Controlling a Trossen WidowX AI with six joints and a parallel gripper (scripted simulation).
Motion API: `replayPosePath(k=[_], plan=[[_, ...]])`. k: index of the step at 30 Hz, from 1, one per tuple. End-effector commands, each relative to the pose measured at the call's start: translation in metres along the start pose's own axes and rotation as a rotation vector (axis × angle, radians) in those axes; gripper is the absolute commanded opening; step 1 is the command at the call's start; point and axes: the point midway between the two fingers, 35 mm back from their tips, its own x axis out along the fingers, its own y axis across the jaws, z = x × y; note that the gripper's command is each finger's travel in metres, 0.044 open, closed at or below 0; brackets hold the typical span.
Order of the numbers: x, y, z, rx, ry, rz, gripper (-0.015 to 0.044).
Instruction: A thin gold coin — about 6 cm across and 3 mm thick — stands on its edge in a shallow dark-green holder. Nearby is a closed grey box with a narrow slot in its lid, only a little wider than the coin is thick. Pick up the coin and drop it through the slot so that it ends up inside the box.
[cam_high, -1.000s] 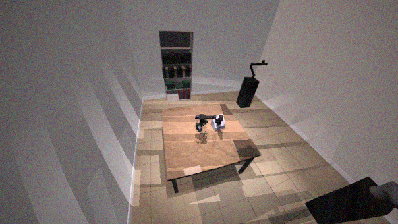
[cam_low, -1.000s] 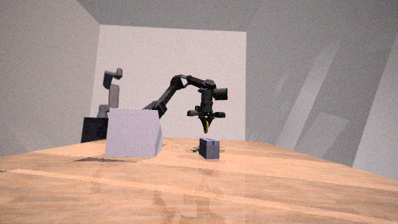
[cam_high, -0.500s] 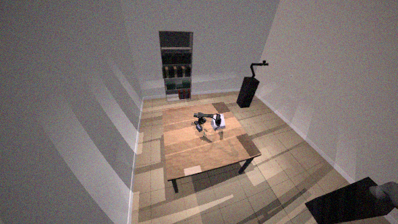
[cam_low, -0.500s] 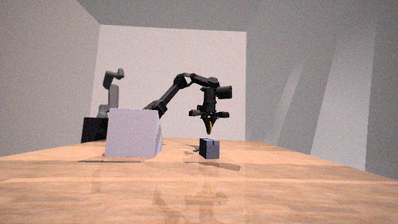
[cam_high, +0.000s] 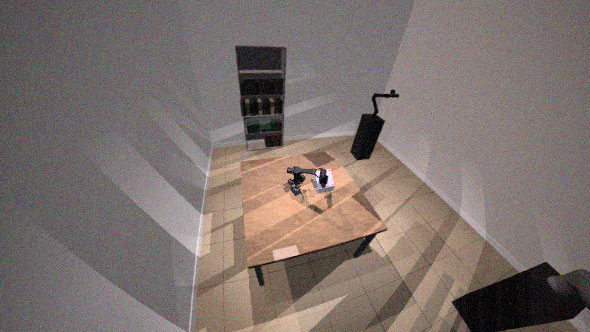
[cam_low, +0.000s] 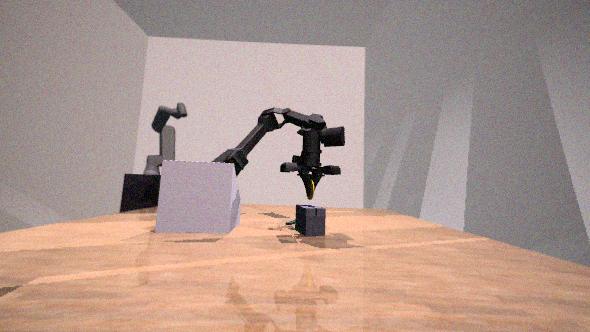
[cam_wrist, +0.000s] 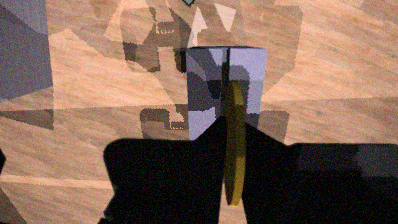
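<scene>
Plain grey walls (cam_high: 100, 125) close in a room with a tan tiled floor (cam_high: 415, 250), crossed by slanting bands of light and shadow. A wooden counter (cam_high: 280, 225) on dark legs stands mid-room (its top glossy, streaked with light). A tall bookshelf (cam_high: 261, 97) stands against the far wall, a dark pedestal (cam_high: 367, 136) near the right one.

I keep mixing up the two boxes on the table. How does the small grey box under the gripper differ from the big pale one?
The small grey box is darker and far smaller; the large pale box is lighter lilac-grey and much taller. The small box has a narrow slot in its lid; no slot shows on the large one. The gripper, shut on the coin, hangs above the small box; the large box stands off to the side. Both rest on the wooden table.
</scene>
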Motion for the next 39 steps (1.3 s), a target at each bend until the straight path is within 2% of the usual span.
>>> replayPosePath(k=[1, 39], plan=[[0.0002, 0.0001, -0.0008, 0.003, -0.001, 0.000, 0.0000], [0.0100, 0.0000, -0.0047, 0.001, -0.002, -0.001, 0.0000]])
